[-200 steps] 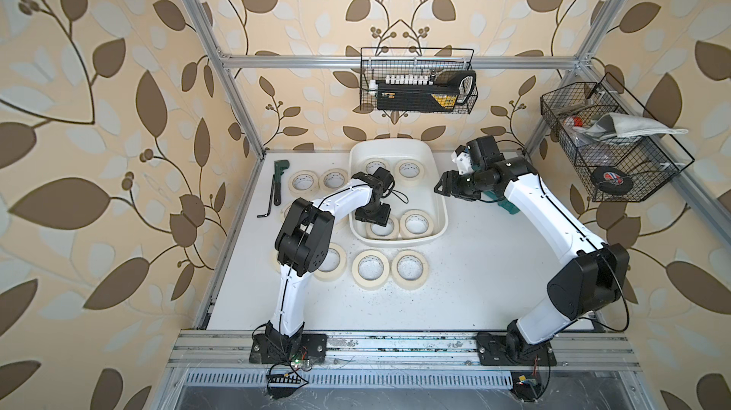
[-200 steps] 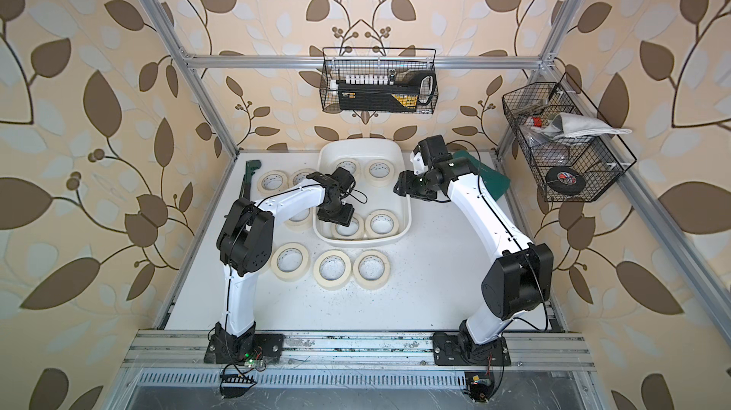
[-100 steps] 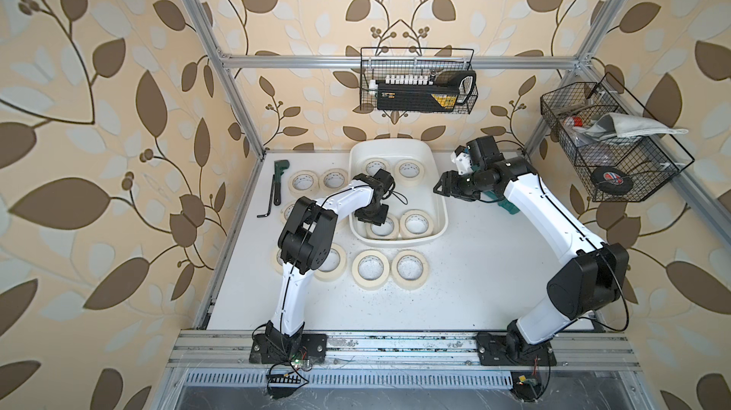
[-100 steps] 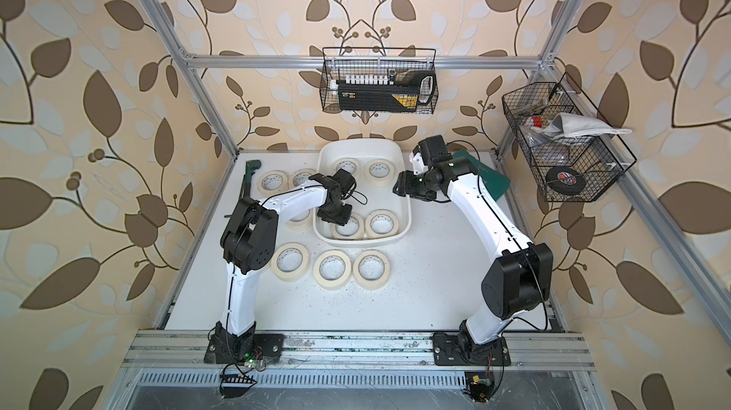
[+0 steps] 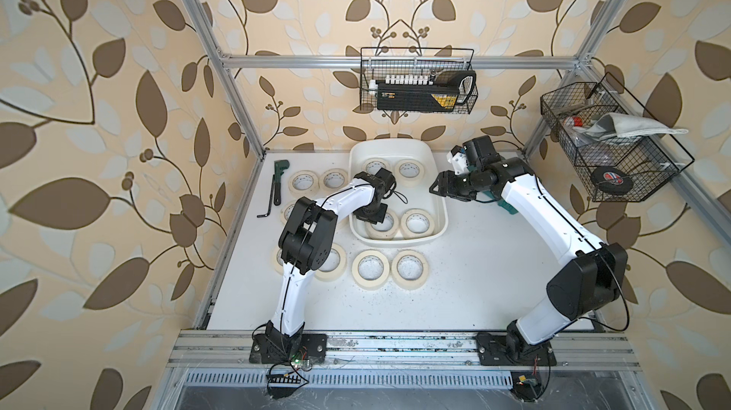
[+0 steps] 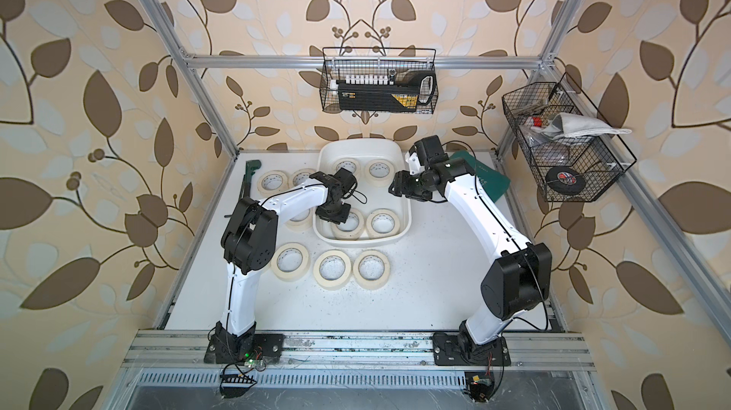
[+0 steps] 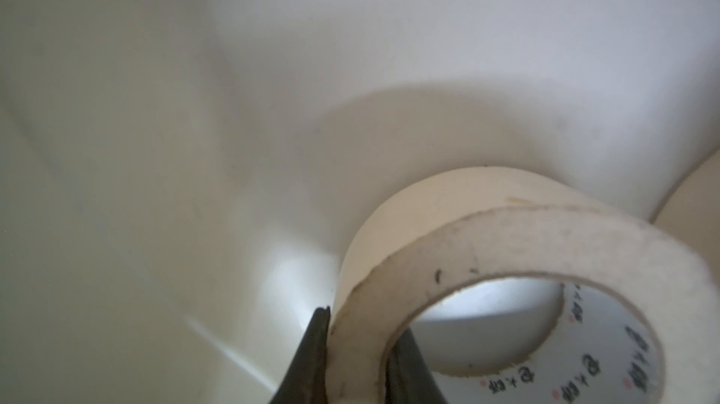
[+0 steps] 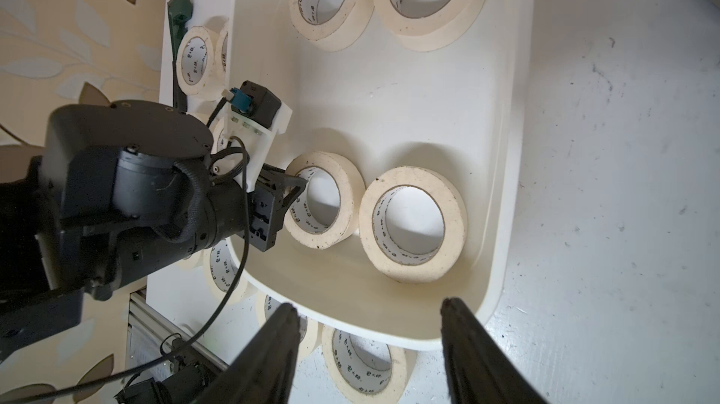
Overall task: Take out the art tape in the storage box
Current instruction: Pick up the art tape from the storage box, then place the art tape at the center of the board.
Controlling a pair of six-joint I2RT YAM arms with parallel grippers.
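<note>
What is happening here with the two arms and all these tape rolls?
The left gripper is shut on the wall of one art tape roll inside the storage box, one finger in its core and one outside. Three more rolls lie in the box; several others are on the table. The right gripper hangs open at the box's rim, holding nothing.

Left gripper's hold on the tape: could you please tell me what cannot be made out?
- Both top views: left gripper, its tips hidden under its own wrist.
- Left wrist view: gripped art tape roll cut by the frame edge; core print blurred.
- Top view: a table roll mostly under the left arm.
</note>
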